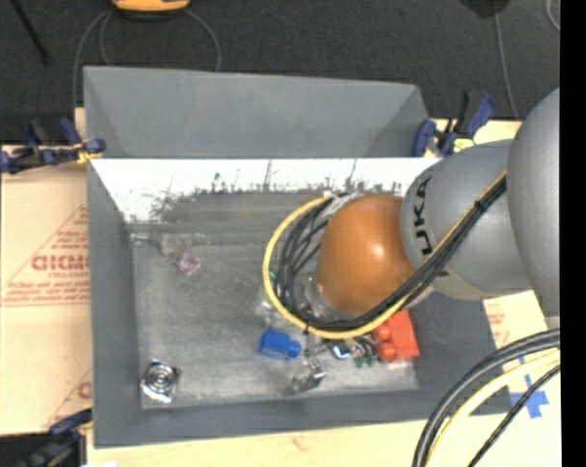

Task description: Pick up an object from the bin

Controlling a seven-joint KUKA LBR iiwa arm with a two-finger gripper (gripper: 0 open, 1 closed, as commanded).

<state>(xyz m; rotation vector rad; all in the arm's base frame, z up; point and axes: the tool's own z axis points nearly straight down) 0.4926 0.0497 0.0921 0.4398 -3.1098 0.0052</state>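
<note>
The arm [488, 222] reaches in from the right and bends down over the front right part of the bin [113, 290]. Its orange cover [363, 253] and a loop of cables [278, 266] hide most of the tool [314, 354], which is low over the bin floor. Only a little of the tool's lower end shows under the cover, so I cannot tell whether it is open, closed, or gripping anything.

The nearest thing is a small blue block [278, 344]. It lies on the floor just beside the tool on its left, close to the front wall. I cannot tell whether the two touch. On the tool's other side, partly under the arm, lies a red piece [400, 339], with a small green bit [362, 360] beside it. Just in front of the tool is a small grey metal piece [306, 378]; I cannot tell whether it is a loose thing or part of the tool.

Well apart from the tool, a round silvery thing [160, 379] sits in the front left corner. A pale pink clear piece [187, 262] lies near the back left.
</note>
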